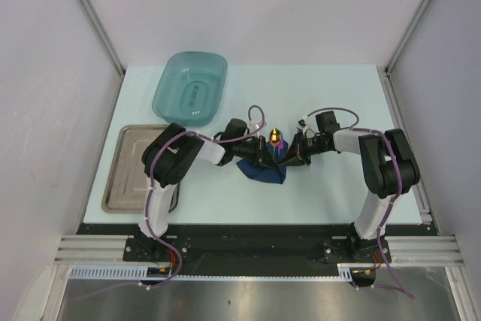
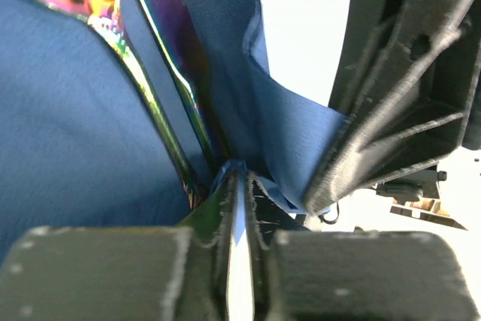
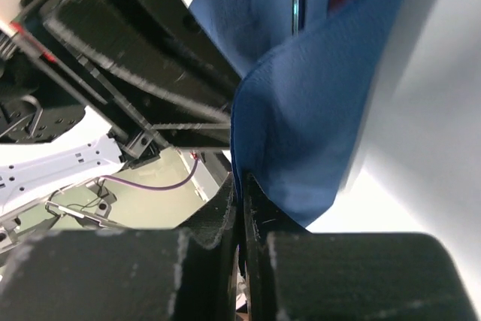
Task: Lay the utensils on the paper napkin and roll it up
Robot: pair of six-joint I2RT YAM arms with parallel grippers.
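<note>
The navy paper napkin (image 1: 264, 172) lies bunched at the table's middle, folded up around the utensils. A spoon's gold bowl (image 1: 276, 137) sticks out at its far end. My left gripper (image 1: 261, 157) is shut on a napkin edge (image 2: 239, 174); iridescent utensil handles (image 2: 161, 122) run along the blue sheet in the left wrist view. My right gripper (image 1: 289, 158) is shut on the same napkin edge (image 3: 242, 178), and the sheet (image 3: 308, 110) rises from its jaws. The two grippers face each other at the bundle, almost touching.
A translucent teal tub (image 1: 191, 86) stands at the back left. A metal tray (image 1: 135, 167) lies at the left, partly under the left arm. Aluminium rails run along the table's sides and white walls enclose it.
</note>
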